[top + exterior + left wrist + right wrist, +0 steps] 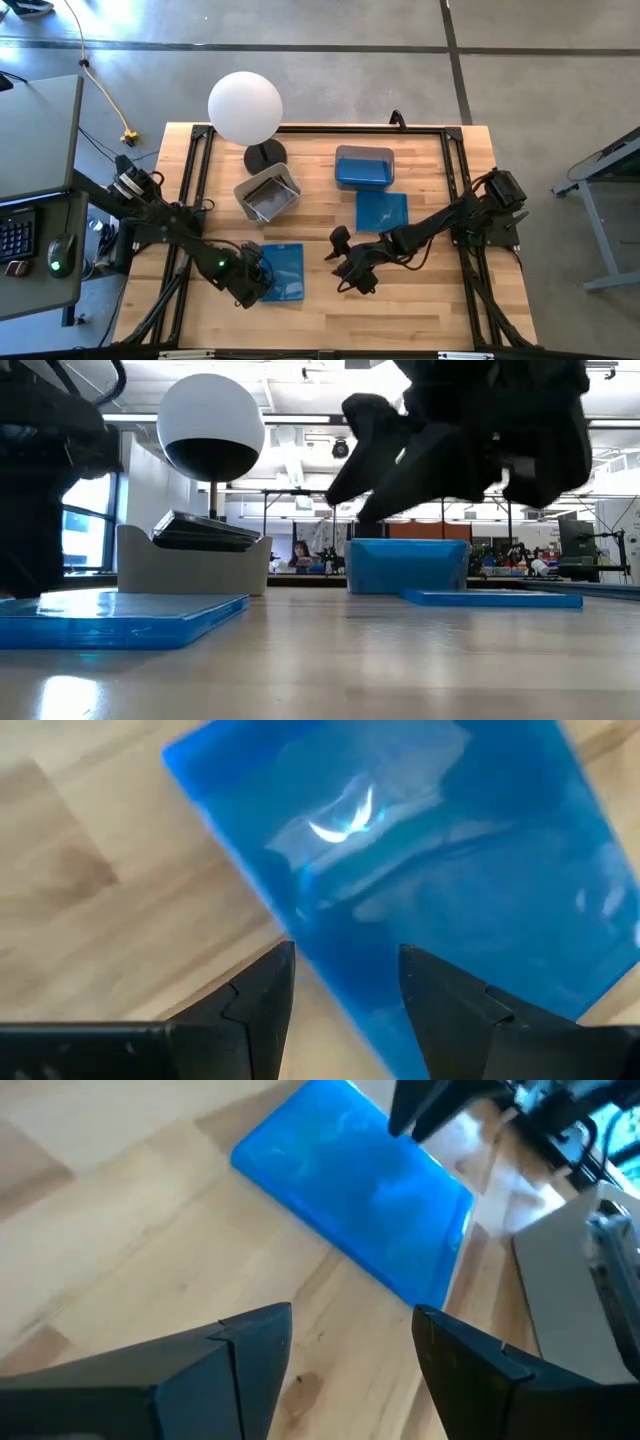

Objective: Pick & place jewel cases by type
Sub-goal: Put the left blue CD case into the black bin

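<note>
A translucent blue jewel case (285, 270) lies flat on the table at the near left; it also shows in the low view (120, 618). My left gripper (257, 283) is open over the case's left edge (300, 935), one finger over the case and one over the wood. My right gripper (345, 268) is open and empty above the table's near middle, to the right of that case (350, 1200). A second blue case (382, 211) lies flat farther back. One tub (364, 167) holds blue cases. A grey tub (268, 195) holds dark cases (205, 530), which lie tilted in it. My left gripper comes at the blue case from above, its open fingers (440, 1005) standing across the case's left edge. I cannot tell whether they touch it. The case lies flat on the table.
A lamp with a white ball shade (245, 108) stands at the far left, just behind the grey tub. Black frame rails (190, 190) run along the table's left, right and far edges. Bare wood lies along the near edge (330, 320).
</note>
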### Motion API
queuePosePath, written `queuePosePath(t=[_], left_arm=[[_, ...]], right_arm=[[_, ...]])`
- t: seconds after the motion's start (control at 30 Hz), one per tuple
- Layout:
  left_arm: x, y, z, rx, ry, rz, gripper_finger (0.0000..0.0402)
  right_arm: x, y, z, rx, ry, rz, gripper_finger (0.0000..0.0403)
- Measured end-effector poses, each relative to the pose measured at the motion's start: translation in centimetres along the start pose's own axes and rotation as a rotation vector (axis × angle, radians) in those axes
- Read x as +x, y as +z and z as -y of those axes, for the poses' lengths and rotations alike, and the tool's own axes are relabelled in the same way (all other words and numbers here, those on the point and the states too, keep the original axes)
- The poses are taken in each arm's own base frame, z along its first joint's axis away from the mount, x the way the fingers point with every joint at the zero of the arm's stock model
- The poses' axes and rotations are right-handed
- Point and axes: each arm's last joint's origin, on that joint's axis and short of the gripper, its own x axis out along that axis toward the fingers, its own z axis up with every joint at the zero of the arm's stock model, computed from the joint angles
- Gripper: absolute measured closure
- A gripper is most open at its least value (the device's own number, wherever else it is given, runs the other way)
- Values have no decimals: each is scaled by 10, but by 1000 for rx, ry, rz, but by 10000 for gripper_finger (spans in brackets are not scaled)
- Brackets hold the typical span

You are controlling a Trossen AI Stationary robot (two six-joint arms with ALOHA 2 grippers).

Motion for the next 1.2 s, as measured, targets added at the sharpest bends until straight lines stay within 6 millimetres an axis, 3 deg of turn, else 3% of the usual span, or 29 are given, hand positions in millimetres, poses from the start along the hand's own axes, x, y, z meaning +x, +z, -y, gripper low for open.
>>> queuePosePath(t=[0.27,0.57,0.77,0.9,1.2], left_arm=[[21,-4,-20,-113,-121,22,224],[26,1,-13,-142,-225,70,224],[33,25,-1,-86,-297,63,224],[39,45,1,-55,-311,19,224],[47,77,-2,-59,-317,-76,224]], right_arm=[[33,-11,-10,-214,-101,10,199],[51,-27,-6,-258,-23,47,199],[57,-38,-3,-262,-11,8,199],[56,-40,-4,-360,8,-30,199],[53,-30,-21,-550,-32,-52,202]])
